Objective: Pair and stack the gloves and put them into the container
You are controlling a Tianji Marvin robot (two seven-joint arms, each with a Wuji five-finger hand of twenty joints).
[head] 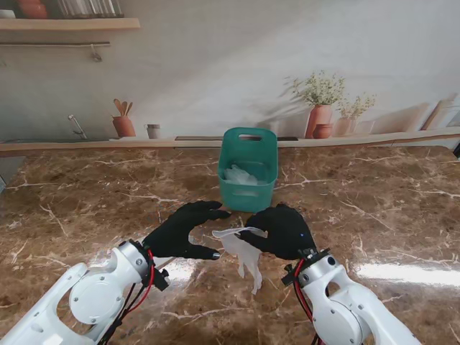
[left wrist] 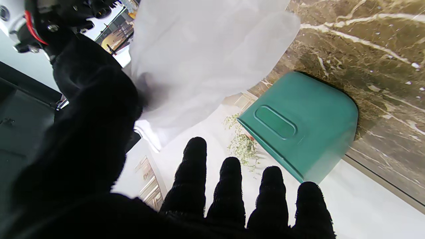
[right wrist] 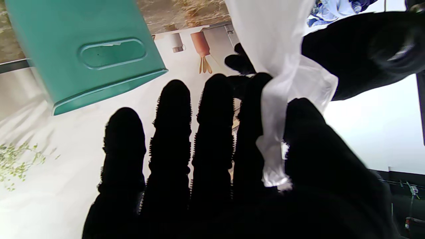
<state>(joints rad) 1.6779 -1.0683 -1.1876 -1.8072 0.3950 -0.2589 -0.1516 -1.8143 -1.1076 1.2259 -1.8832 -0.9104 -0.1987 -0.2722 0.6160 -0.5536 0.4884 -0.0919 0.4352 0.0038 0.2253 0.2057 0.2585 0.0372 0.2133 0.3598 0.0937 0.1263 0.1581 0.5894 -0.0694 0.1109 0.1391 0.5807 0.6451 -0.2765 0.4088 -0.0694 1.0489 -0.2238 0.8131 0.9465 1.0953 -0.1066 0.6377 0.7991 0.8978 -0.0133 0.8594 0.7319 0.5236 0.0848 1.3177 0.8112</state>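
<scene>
- Gloves: one thin, see-through white glove (head: 243, 251) hangs between the two robot hands, its cuff edge held up and its fingers drooping toward the table (head: 86, 201) on the side nearer to me.
- Right robot hand (head: 284, 230): clamped on the glove. The right wrist view shows a bunched strip of the film (right wrist: 282, 99) pinched between the thumb and the forefinger, while the other three fingers (right wrist: 172, 132) stand straight and side by side.
- Left robot hand (head: 183, 230): just left of the glove, palm turned toward it. In the left wrist view the four fingers (left wrist: 229, 186) are spread and straight with nothing in them, and the thumb lies against the edge of the sheet (left wrist: 199, 59); whether the thumb actually grips the film, I cannot tell.
- Green plastic container (head: 248, 169): upright on the table, just beyond both hands and between them, with a slot handle in its far wall. Pale, crumpled clear material (head: 241, 176) already lies in its bottom; it looks like more gloves, but how many cannot be made out.
- Table: brown marble-patterned top, glossy, with bright glare patches near each forearm.
</scene>
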